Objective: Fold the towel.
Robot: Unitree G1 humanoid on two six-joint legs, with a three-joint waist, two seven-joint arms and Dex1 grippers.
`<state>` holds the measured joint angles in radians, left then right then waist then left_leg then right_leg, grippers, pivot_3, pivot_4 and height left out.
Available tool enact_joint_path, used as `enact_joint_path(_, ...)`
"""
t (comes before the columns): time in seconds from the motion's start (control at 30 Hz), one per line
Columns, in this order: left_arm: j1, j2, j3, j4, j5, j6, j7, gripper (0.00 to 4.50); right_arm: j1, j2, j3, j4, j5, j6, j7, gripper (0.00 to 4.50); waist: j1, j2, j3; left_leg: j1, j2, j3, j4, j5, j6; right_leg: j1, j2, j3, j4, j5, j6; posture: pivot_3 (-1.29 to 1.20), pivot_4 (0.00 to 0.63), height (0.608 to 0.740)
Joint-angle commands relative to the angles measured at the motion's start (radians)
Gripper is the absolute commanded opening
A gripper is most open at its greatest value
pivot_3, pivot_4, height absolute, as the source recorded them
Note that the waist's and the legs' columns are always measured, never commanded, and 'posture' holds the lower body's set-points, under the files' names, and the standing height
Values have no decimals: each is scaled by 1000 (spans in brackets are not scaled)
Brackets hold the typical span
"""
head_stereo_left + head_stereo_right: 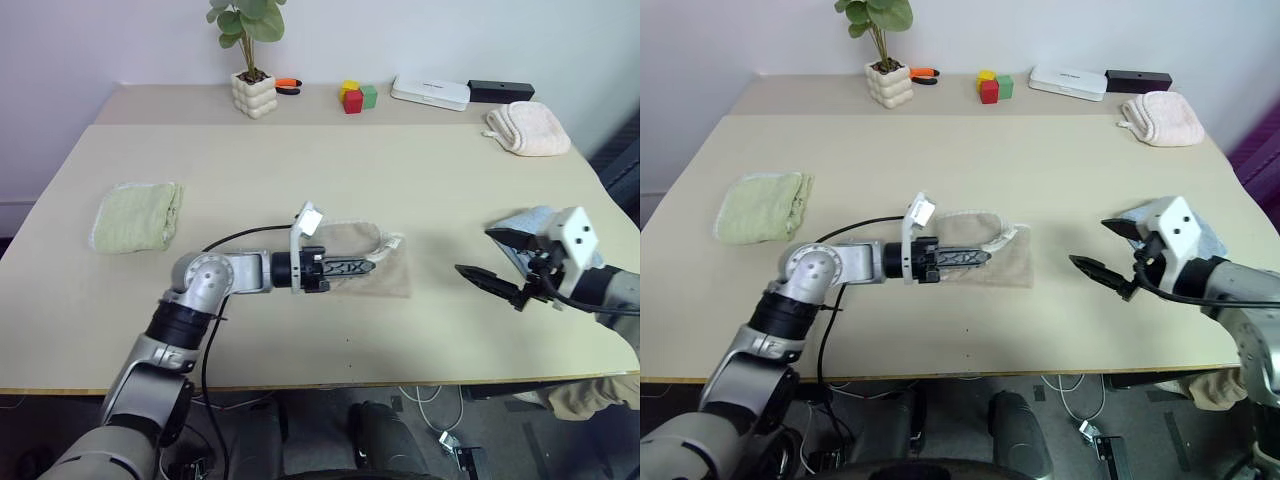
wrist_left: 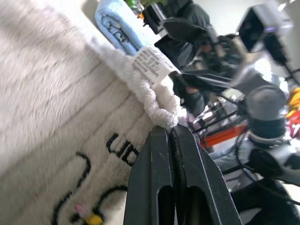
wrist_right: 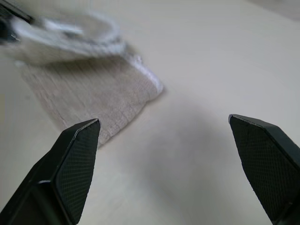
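The towel (image 1: 375,262) lies near the middle of the tabletop (image 1: 300,170), and the left arm stretched across it covers its near left part, so its full outline cannot be made out. The left hand (image 1: 372,262) points toward the robot's right, low over the cloth, its fingers pressed together on the towel's pale corded edge. That edge is lifted into a loop above the flat part. In the left wrist view a small white label (image 2: 152,64) sits on the edge just beyond the closed fingertips (image 2: 168,140); its print is too small to read. The dark marks on the cloth there are cut off by the frame.

The right hand (image 1: 500,262) hangs above the tabletop, well apart from the towel on its right side, fingers spread wide and holding nothing. A light-blue cloth (image 1: 1215,240) behind it is mostly hidden by the wrist.

A light-green folded cloth (image 1: 137,216) rests far to the left.
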<state>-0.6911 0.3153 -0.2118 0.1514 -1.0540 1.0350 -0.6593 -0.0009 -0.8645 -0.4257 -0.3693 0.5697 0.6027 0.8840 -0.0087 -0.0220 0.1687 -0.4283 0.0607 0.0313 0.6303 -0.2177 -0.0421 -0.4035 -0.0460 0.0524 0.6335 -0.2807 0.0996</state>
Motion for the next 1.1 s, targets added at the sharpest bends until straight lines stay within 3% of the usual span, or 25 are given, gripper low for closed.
enact_joint_path(0.03,-35,-60,-3,30,75,-27,-40,29,28,11,-67,-92,72,25,-9,4500,-1,0,0,0,0,0,0,0,0,0,0,0,0,0,0,0,150,740)
enact_joint_path(0.4,-65,-187,-25,158,299,-88,-94,29,65,28,-71,-152,100,37,-70,4500,1,0,0,0,0,-1,0,0,0,0,0,0,0,0,0,0,150,740)
enact_joint_path(0.67,-42,-261,-15,162,360,-81,-117,29,47,25,-38,-146,89,26,-89,4500,-1,0,0,0,0,-1,0,0,0,0,0,0,0,0,1,0,150,740)
enact_joint_path(0.8,-28,-268,-23,138,371,-71,-147,1277,21,21,-17,-132,85,22,-90,4500,-3,0,0,0,0,-1,0,0,0,0,1,0,0,1,1,0,150,740)
enact_joint_path(1.0,-21,-257,18,104,363,-54,-156,4349,-28,29,19,-110,78,12,-93,4500,-2,0,0,0,0,-1,0,0,0,0,1,0,0,1,2,0,150,740)
enact_joint_path(1.1,-20,-224,64,27,320,-37,-191,4438,-83,75,35,-91,92,5,-136,4500,-3,0,0,0,0,-1,0,0,0,0,1,0,0,1,2,0,150,740)
